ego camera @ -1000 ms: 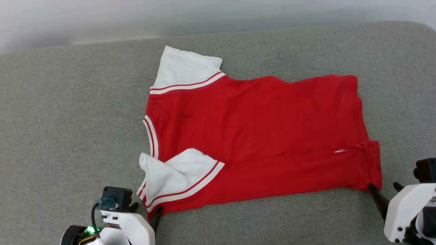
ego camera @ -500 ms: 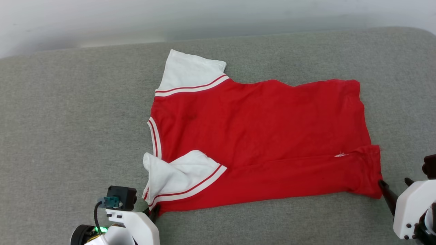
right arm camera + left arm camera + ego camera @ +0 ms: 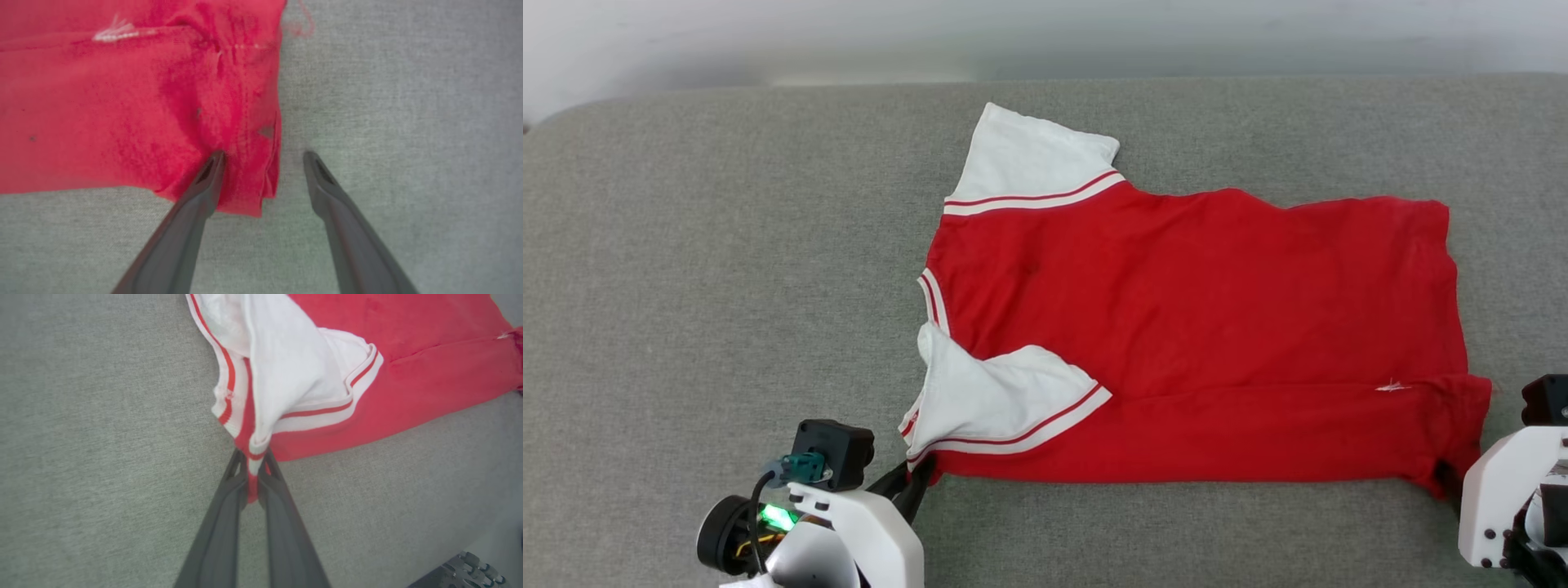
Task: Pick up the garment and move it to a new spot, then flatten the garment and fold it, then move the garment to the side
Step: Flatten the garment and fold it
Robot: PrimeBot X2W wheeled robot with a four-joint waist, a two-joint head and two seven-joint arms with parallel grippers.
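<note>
The garment [image 3: 1192,327] lies spread on the grey padded surface, red back up, collar to the left and hem to the right. One white sleeve [image 3: 1033,159] points away, and the near sleeve [image 3: 988,400] is folded onto the body. A strip along the near edge is folded over. My left gripper [image 3: 919,478] is shut on the near left corner; in the left wrist view it [image 3: 251,461] pinches the striped trim of the garment [image 3: 408,375]. My right gripper [image 3: 263,157] stands open at the garment's [image 3: 122,102] near hem corner, one finger on the cloth, the other on the surface.
The grey padded surface [image 3: 686,245] reaches far to the left of the garment and ends at a pale wall along the top. A dark ribbed part of the robot [image 3: 461,571] shows low in the left wrist view.
My left gripper has shut on the garment's near left corner. The head camera has shifted, so the whole scene sits further right. The right gripper stays open at the hem corner.
</note>
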